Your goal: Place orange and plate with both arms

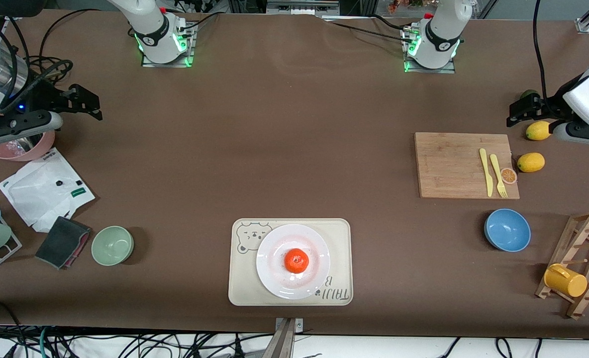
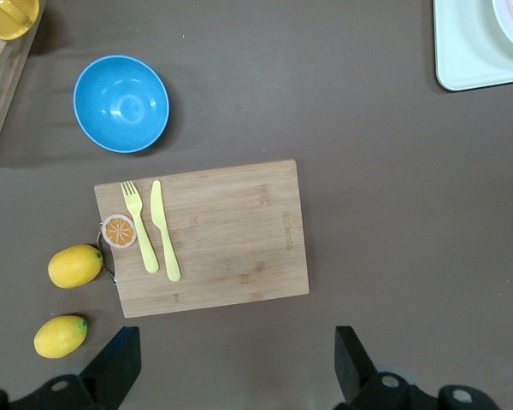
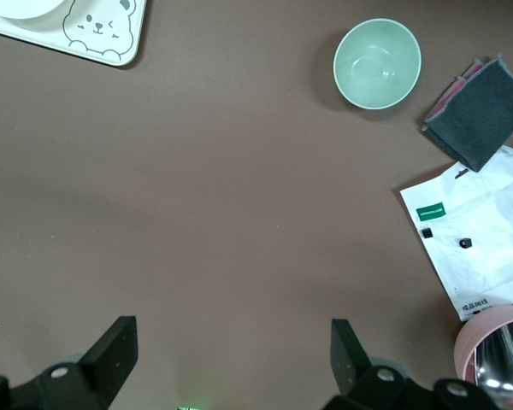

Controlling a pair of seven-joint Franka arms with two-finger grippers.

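The cream tray (image 1: 342, 233) carries dark lettering at the corner nearest the front camera, upside down there and half hidden by the plate (image 1: 274, 278); it seems to read "TAIJI" above a "B" (a bear face fills another corner). The white bag's (image 1: 36, 191) green label is illegible.

Your front camera looks down from high across the table (image 1: 294, 124), facing both bases. Each wrist camera looks straight down from well above. The left shares the cutting board (image 2: 209, 239); the right shares the green bowl (image 3: 377, 64).
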